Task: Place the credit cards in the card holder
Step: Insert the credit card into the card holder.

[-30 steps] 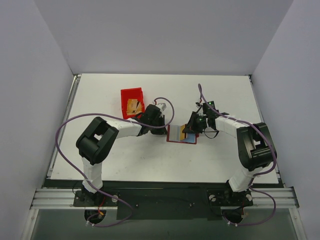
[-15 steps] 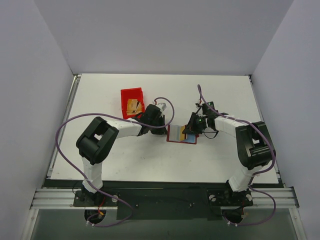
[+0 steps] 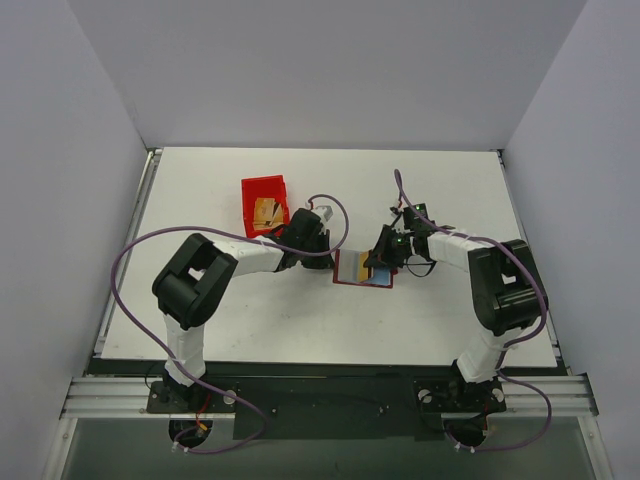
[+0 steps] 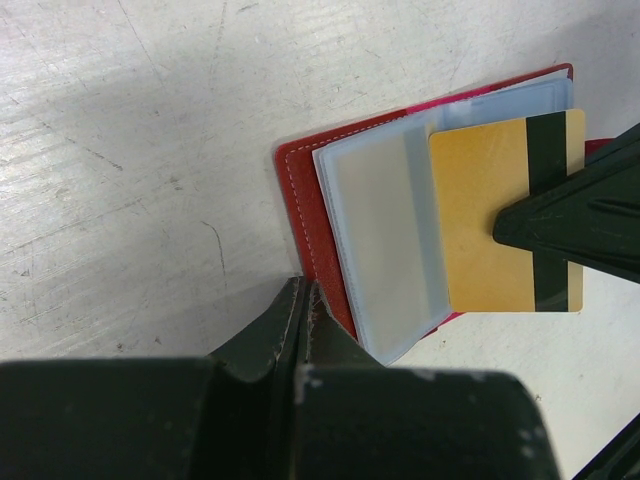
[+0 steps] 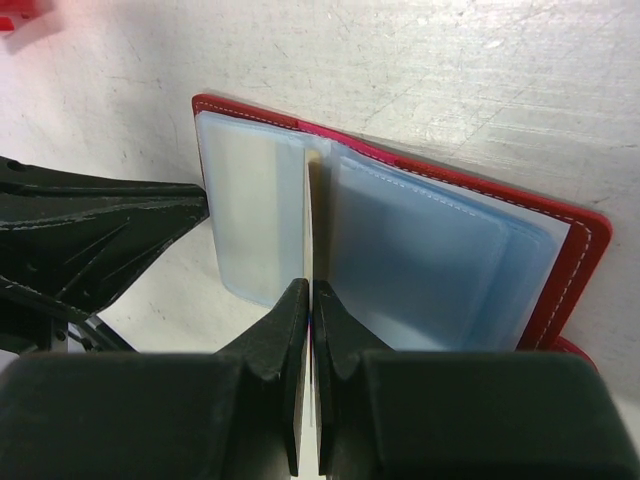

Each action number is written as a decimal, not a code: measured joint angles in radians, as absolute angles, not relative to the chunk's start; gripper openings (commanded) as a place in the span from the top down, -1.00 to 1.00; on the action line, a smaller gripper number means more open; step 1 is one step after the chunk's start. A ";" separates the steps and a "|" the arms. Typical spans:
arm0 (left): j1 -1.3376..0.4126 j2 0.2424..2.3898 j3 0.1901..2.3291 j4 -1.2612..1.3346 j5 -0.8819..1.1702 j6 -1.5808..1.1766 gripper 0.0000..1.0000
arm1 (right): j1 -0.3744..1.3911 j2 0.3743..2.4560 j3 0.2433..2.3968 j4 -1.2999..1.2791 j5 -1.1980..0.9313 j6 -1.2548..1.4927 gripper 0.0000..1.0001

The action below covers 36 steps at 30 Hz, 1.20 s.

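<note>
The card holder (image 3: 362,269) lies open on the table, its red cover (image 4: 300,200) and pale blue sleeves (image 5: 420,265) facing up. My right gripper (image 5: 311,287) is shut on a gold credit card (image 4: 490,230) with a dark stripe. In the right wrist view that card (image 5: 313,190) stands edge-on, its far end down among the sleeves. My left gripper (image 4: 303,290) is shut, its tips touching the cover's left edge. I see nothing between its fingers. From above, the two grippers meet the holder from either side, left gripper (image 3: 330,260) and right gripper (image 3: 379,258).
A bright red open bin (image 3: 264,205) stands at the back left of the holder, with more gold cards (image 3: 266,212) inside. The left arm reaches just past the bin's near side. Bare white table lies all around, walled on three sides.
The right arm has shifted slightly toward the left. Its gripper stays at the holder with the card. The left arm and the holder have not moved.
</note>
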State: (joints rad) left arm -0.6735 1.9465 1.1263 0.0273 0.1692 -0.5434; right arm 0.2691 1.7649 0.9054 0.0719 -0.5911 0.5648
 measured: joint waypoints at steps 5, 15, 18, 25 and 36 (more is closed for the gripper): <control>-0.673 1.946 1.127 0.027 0.169 -0.542 1.00 | 0.270 1.772 0.905 0.102 -0.599 0.572 1.00; -0.673 1.949 1.132 0.020 0.169 -0.541 1.00 | 0.269 1.781 0.895 0.146 -0.619 0.576 1.00; -0.673 1.949 1.134 0.018 0.169 -0.541 1.00 | 0.269 1.781 0.892 0.154 -0.624 0.576 1.00; -0.673 1.950 1.134 0.017 0.169 -0.540 1.00 | 0.268 1.781 0.882 0.169 -0.632 0.583 1.00; -0.673 1.950 1.137 0.014 0.169 -0.539 1.00 | 0.268 1.781 0.878 0.169 -0.641 0.613 1.00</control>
State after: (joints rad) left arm -0.6731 1.9499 1.1366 0.0139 0.1688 -0.5392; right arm 0.2680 1.7813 0.8776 0.1688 -0.6411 0.6128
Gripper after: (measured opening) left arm 0.022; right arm 0.003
